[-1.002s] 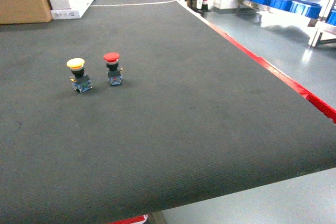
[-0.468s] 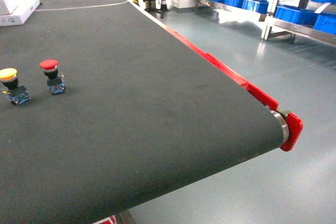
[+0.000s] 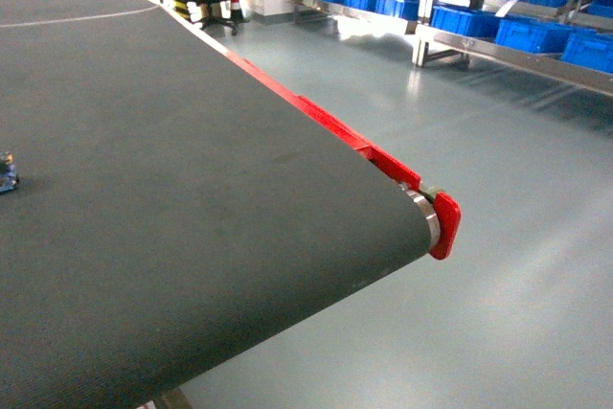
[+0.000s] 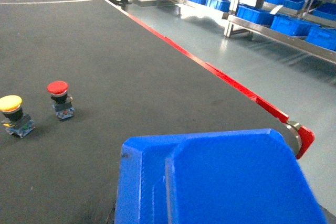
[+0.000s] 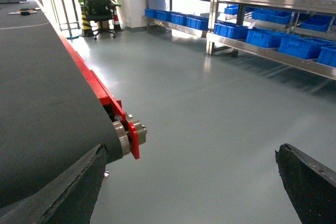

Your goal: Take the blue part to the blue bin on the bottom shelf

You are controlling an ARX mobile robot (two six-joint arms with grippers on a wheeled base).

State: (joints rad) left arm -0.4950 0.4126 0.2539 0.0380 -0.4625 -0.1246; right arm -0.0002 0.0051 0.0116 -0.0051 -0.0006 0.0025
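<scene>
My right tool hangs wide apart past the belt's end; my left tool grips the blue part, I think; racked blue bins beyond.

Head view slanting down over conveyor belt, both wrist views level toward shelf racks, all sharing belt's red end cap

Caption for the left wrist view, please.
Blue part fills the foreground over the dark belt; yellow button and red button stand behind.
</scene>
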